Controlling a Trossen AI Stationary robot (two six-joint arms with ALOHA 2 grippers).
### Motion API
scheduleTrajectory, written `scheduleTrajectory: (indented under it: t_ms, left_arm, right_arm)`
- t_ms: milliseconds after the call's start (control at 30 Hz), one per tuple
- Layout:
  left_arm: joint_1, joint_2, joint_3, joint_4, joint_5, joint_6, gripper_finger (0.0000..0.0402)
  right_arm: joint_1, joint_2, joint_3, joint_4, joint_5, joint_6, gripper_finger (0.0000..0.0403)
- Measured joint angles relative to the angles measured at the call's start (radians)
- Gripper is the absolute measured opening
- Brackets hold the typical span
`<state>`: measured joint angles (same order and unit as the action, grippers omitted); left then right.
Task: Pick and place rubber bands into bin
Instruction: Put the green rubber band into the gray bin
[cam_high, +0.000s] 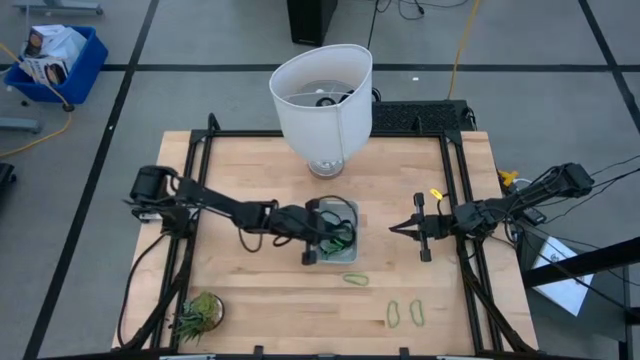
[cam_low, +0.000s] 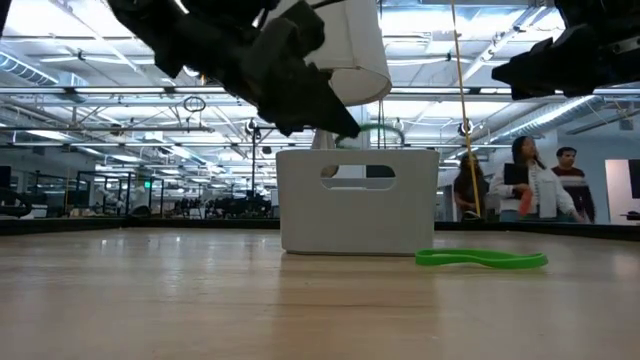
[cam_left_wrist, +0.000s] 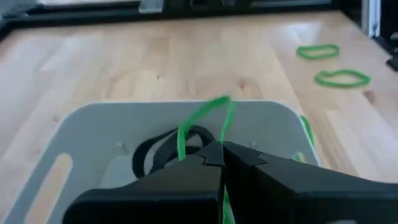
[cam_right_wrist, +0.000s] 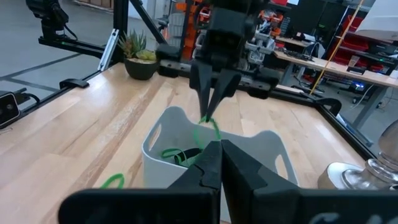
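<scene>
The bin (cam_high: 338, 250), a pale tall-walled tub, stands mid-table in front of the lampshade. It holds a dark rubber band (cam_left_wrist: 163, 149) and some green ones (cam_right_wrist: 174, 153). My left gripper (cam_left_wrist: 221, 150) reaches in from the table's left and hangs over the bin, shut on a light-green rubber band (cam_left_wrist: 208, 115). Three more green bands lie flat on the wood: one (cam_high: 355, 279) just near of the bin and two (cam_high: 394, 314) (cam_high: 416, 311) toward the near right. My right gripper (cam_high: 393, 228) hovers shut to the right of the bin, holding nothing. My left gripper pinches the green rubber band (cam_right_wrist: 208, 123) between its two fingertips. The fingers slant downward from the table's left. The band's loop (cam_left_wrist: 217, 106) sticks out past the tips and hangs slack over the bin's inside, clear of the table.
A white lampshade (cam_high: 322, 98) stands on a glass base at the far middle. A small spiky plant in a pot (cam_high: 198, 314) sits at the near left corner. Dark frame rails (cam_high: 200, 200) run along both sides of the table. People stand in the room beyond it (cam_low: 520, 180).
</scene>
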<state>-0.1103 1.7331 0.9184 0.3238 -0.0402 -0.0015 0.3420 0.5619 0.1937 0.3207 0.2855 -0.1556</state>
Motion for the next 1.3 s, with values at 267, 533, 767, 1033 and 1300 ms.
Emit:
scheduleTrajectory:
  t_ms: [267,533,767,1033,1300]
  left_arm:
    - [0.012,0.016,0.037,-0.061,0.008,0.019,0.0015]
    - [0.012,0.016,0.037,-0.061,0.04,0.006,0.009]
    - [0.012,0.016,0.037,-0.063,0.04,-0.016,0.0195]
    - [-0.05,-0.175,0.037,-0.154,-0.076,0.168,0.0213]
    - [-0.052,-0.413,-0.037,-0.324,-0.118,0.191,0.0031]
  right_arm:
    - [0.0,0.0,0.0,0.002,0.0,-0.016,0.0]
    - [0.0,0.0,0.0,0.002,0.0,-0.015,0.0]
    - [0.0,0.0,0.0,0.002,0.0,-0.01,0.0]
    - [0.0,0.001,0.0,-0.006,-0.001,0.009,0.0]
    - [0.0,0.004,0.0,-0.012,-0.001,0.013,0.0]
